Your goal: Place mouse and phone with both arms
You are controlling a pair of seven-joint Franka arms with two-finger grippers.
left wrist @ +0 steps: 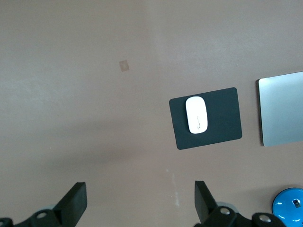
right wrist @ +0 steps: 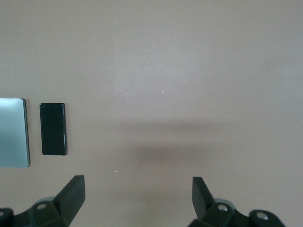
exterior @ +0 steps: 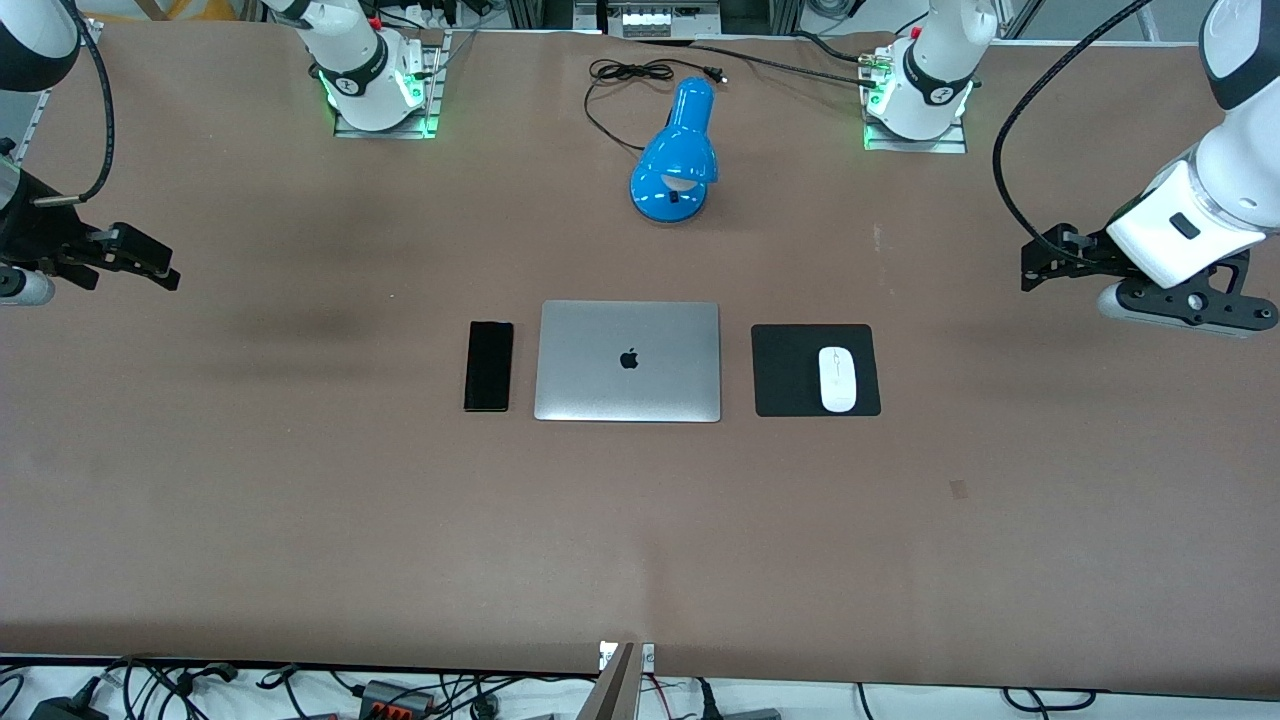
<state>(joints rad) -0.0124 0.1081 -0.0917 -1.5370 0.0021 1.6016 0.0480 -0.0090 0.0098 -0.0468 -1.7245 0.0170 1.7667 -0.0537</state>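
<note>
The white mouse [exterior: 837, 379] lies on a square black mouse pad [exterior: 790, 370] beside the closed silver laptop [exterior: 628, 361], toward the left arm's end; it also shows in the left wrist view [left wrist: 197, 115]. The black phone [exterior: 489, 366] lies flat beside the laptop, toward the right arm's end, and shows in the right wrist view [right wrist: 52, 128]. My left gripper [exterior: 1040, 265] is open and empty, up over bare table at its end [left wrist: 140, 201]. My right gripper [exterior: 150, 262] is open and empty, up over bare table at its end [right wrist: 138, 196].
A blue desk lamp [exterior: 676, 155] lies farther from the camera than the laptop, its black cord [exterior: 625, 85] looping toward the arm bases. A brown mat [exterior: 300, 520] covers the table. The laptop's edge shows in both wrist views [left wrist: 284, 109] [right wrist: 12, 132].
</note>
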